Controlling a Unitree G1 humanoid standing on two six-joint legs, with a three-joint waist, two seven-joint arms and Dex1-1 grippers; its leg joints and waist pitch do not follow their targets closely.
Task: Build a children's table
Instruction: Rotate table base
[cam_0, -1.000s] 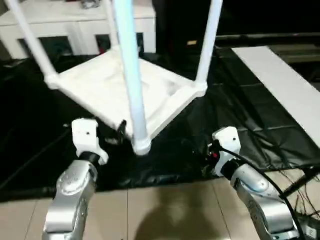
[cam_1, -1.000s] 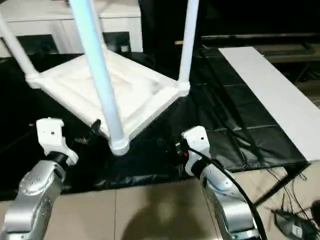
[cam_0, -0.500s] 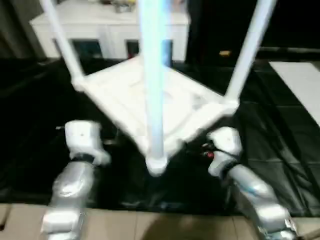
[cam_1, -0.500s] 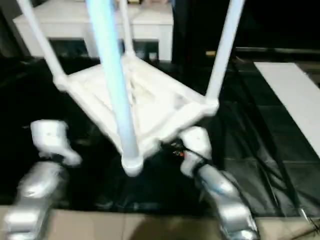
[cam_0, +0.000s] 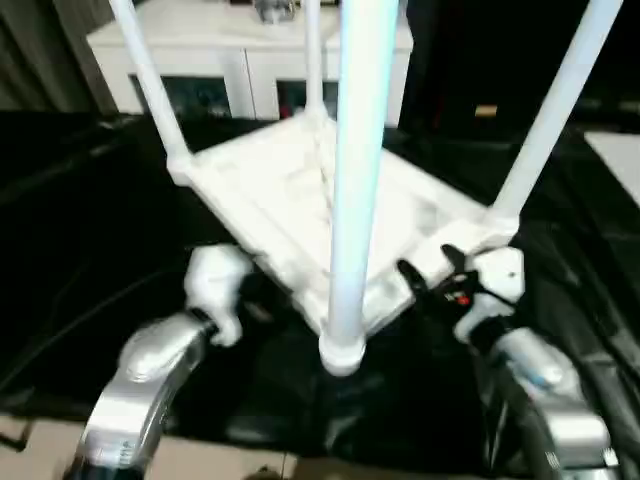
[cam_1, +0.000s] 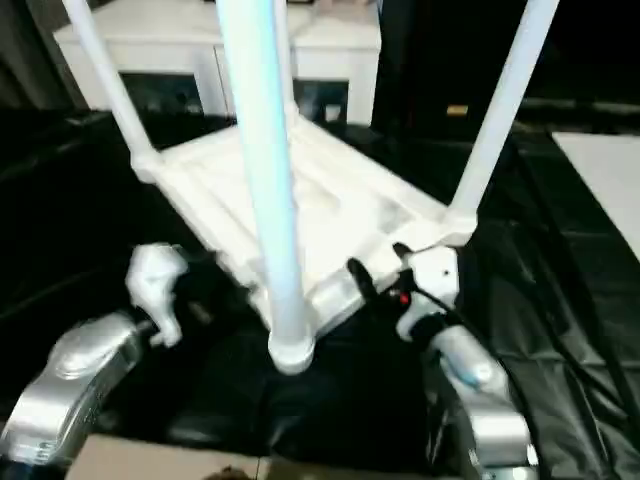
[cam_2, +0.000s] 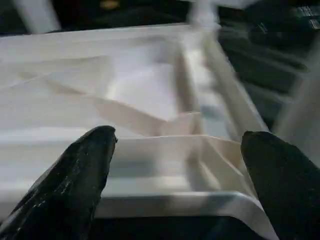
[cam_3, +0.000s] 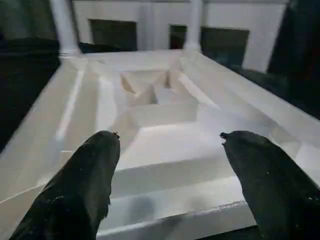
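Both grippers have closed in on the tabletop since a second ago, when they hung back near the front edge of the black-draped work table. Now the left gripper stands with its jaws spread wide and nothing between them, its black fingers flanking the rim of the ribbed underside. The right gripper is likewise wide open and empty, its fingertips poised on either side of the tabletop's near edge; from the head views it sits just beside one corner socket.

That tabletop lies upside down on the black cloth, turned so a corner points toward the robot. Four white legs rise from its corner sockets. Behind it stands a white cabinet.
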